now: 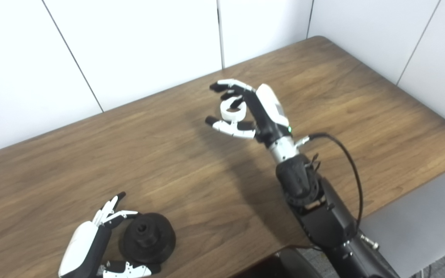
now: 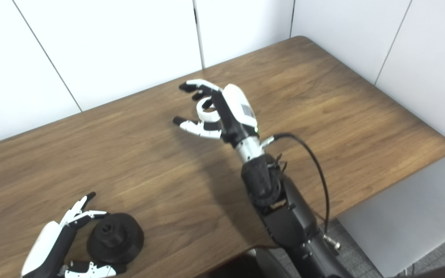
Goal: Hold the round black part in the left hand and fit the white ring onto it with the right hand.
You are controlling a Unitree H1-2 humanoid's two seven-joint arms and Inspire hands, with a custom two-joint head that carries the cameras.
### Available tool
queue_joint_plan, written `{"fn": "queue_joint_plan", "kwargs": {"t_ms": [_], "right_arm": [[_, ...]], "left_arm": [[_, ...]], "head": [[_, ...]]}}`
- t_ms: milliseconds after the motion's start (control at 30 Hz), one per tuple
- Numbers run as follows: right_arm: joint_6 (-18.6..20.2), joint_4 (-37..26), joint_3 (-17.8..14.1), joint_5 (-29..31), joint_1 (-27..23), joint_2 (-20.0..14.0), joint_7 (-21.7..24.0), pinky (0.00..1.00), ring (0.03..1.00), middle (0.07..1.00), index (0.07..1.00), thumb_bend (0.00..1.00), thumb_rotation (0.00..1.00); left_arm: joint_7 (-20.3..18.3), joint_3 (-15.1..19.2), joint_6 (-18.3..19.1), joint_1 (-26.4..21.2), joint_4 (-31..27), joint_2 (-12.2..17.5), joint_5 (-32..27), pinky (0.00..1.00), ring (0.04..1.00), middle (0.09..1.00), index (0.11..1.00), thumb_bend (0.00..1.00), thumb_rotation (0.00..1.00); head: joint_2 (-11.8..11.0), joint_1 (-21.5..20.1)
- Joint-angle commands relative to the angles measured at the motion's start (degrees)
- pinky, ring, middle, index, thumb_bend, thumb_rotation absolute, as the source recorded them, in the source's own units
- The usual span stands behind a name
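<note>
The round black part (image 1: 147, 238) lies on the wooden table (image 1: 191, 181) near its front left edge, a raised hub with a hole on top. My left hand (image 1: 91, 241) is cupped against its left side and is open, with fingers at the far rim and thumb at the near rim. The white ring (image 1: 232, 111) lies far out at mid table. My right hand (image 1: 245, 110) is part open in the air in front of it, fingers above and thumb below. One curled fingertip overlaps the ring's rim; it does not touch.
White wall panels (image 1: 137, 46) stand behind the table's far edge. The right arm's black cable (image 1: 348, 158) loops out past the wrist. The table's right edge drops off near that arm (image 1: 419, 181).
</note>
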Motion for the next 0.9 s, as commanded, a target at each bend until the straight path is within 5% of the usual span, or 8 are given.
{"fn": "queue_joint_plan", "kwargs": {"t_ms": [0,333,867], "right_arm": [[0.2,-1.4,-0.6,-1.1,-3.1,-1.6,0.2,0.56,0.71,0.758,0.732,0.65,0.39],[-1.8,5.5,-1.3,-1.4,-8.6,-7.4,0.0,0.55,0.69,0.743,0.721,0.64,0.34],[1.0,17.4,1.3,-3.9,-17.4,-13.8,2.8,0.53,0.671,0.745,0.726,0.64,0.38]], "left_arm": [[1.4,0.5,-1.5,-1.4,-0.3,0.0,0.2,1.0,1.0,1.0,0.616,0.96,0.27],[1.5,0.6,-1.8,-1.3,-0.1,-0.5,1.3,1.0,1.0,1.0,0.621,0.96,0.25],[1.1,0.6,-1.4,-0.6,-0.8,-0.5,1.4,1.0,1.0,1.0,0.623,0.96,0.24]], "head": [[-0.1,0.4],[-0.5,1.7],[0.0,3.1]]}}
